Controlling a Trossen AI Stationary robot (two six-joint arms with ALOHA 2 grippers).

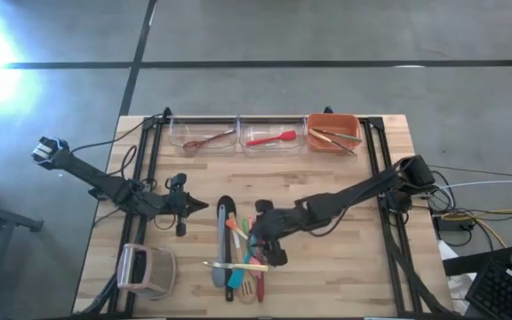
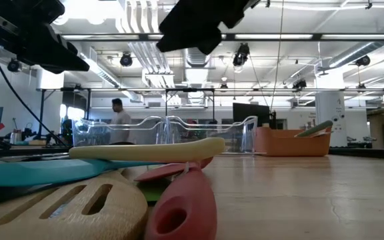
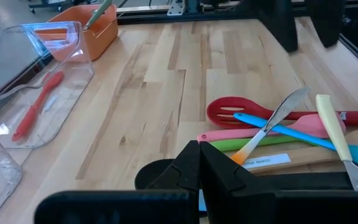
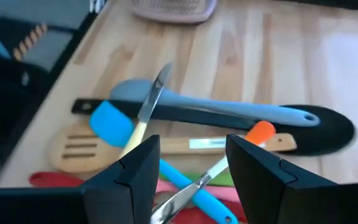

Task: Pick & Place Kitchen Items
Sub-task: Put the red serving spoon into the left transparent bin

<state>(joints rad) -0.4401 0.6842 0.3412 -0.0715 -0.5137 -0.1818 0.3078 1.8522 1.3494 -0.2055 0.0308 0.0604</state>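
A pile of kitchen items lies crossed over one another at the table's near middle. It holds a black spatula, a grey-blue spoon, a wooden slotted turner, a teal spatula, an orange-handled spreader and a red slotted spoon. My right gripper hangs open above the pile's right side, with nothing between its fingers. My left gripper is shut and holds nothing, off the table to the left of the pile.
Along the far edge stand two clear bins, each holding a reddish utensil, and an orange bin holding several. A pinkish-white boxy object sits at the near left. Dark frame rails run down both sides of the table.
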